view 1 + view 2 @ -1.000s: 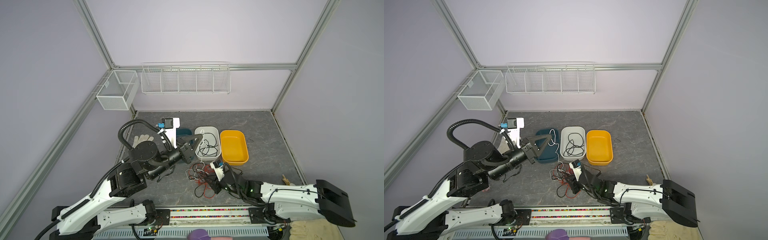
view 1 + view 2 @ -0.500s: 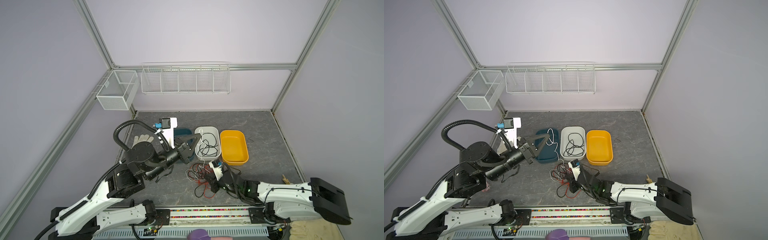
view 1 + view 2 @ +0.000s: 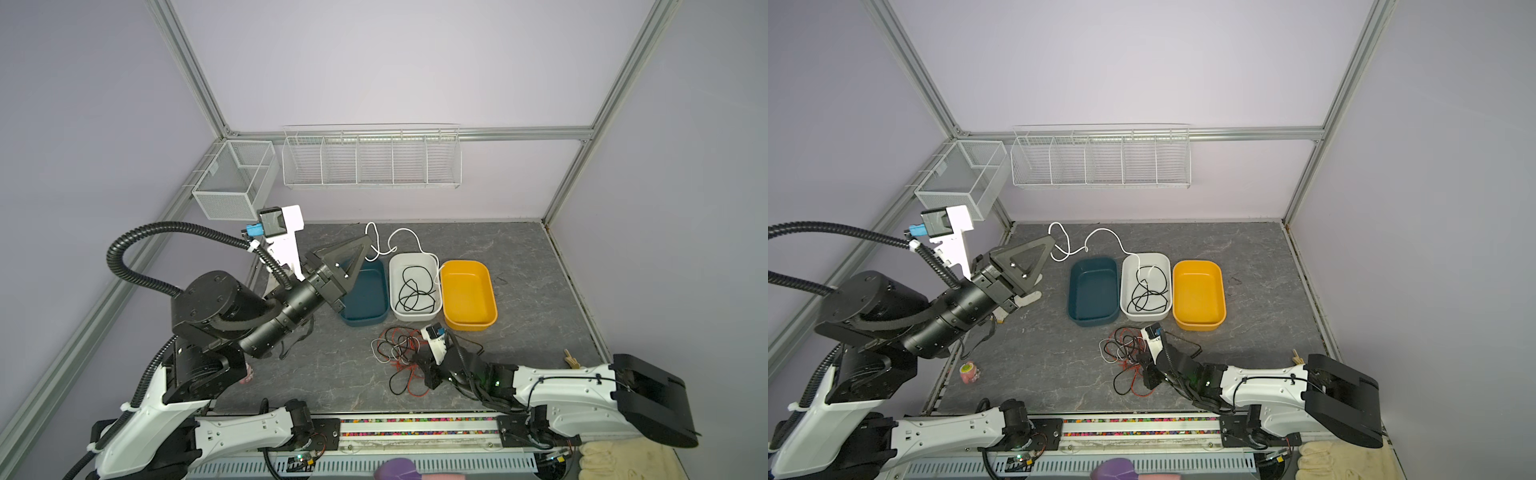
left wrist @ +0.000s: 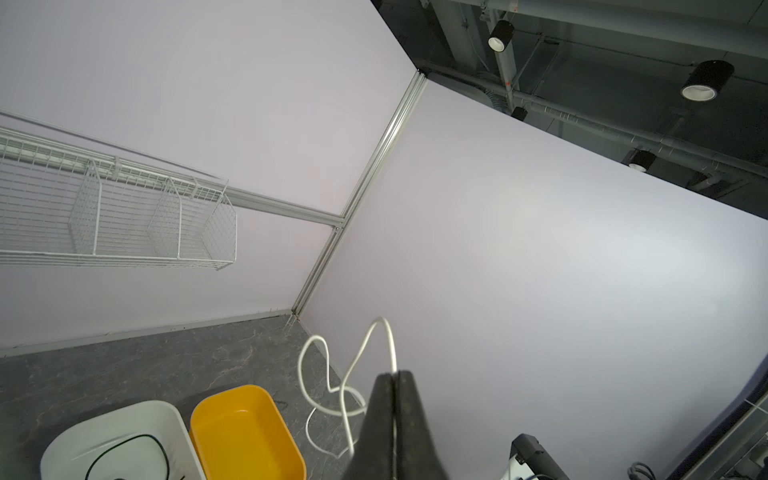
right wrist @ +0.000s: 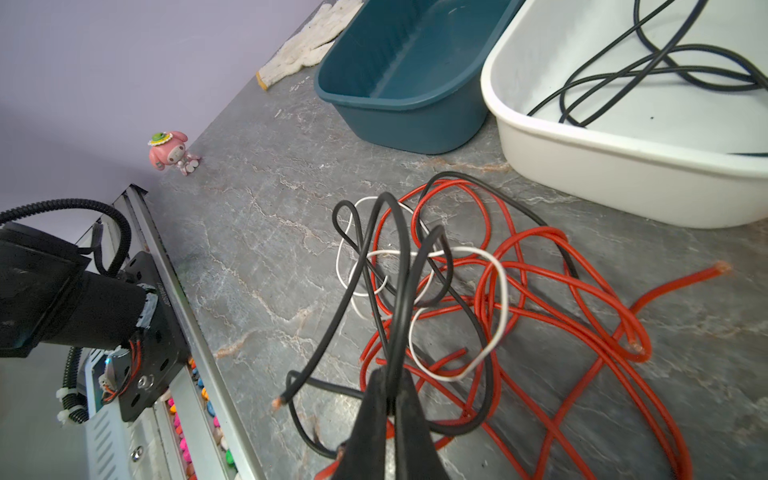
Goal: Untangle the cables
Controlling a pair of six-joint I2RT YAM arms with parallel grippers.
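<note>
The white rectangular plastic tub [image 3: 415, 316] is the middle of three tubs on the grey stone-patterned tabletop [image 3: 519, 249]. A long black rubber-sheathed cable [image 3: 409, 291] lies loosely coiled inside it, apart from every other wire, so that one counts as sorted. The dark teal plastic tub [image 3: 361, 323], just beside the white tub on the left arm's side, holds nothing. Neither does the yellow plastic tub [image 3: 469, 325], just beside it on the right arm's side.

The left pincer [image 4: 395, 376] is raised off the table, out past the teal tub from the white tub. Its jaws are pressed together on a thin white cable [image 4: 388, 340]. This cable loops through the air and runs down over the white tub's far rim. Its end appears to drop inside, though the top views do not settle that.

The right pincer [image 5: 390, 376] sits low, just in front of the white tub, with its jaws clamped on a thin black wire [image 5: 400, 291]. That wire rises out of the tangled heap [image 3: 399, 353], which lies on the table near the white tub's front wall. In the heap, several red wires [image 5: 540, 291], a thin white wire [image 5: 500, 291] and black strands cross one another.

The task looks less than half done. One cable is clear and a second is nearly delivered. The red, black and white knot is what is left to pull apart.
</note>
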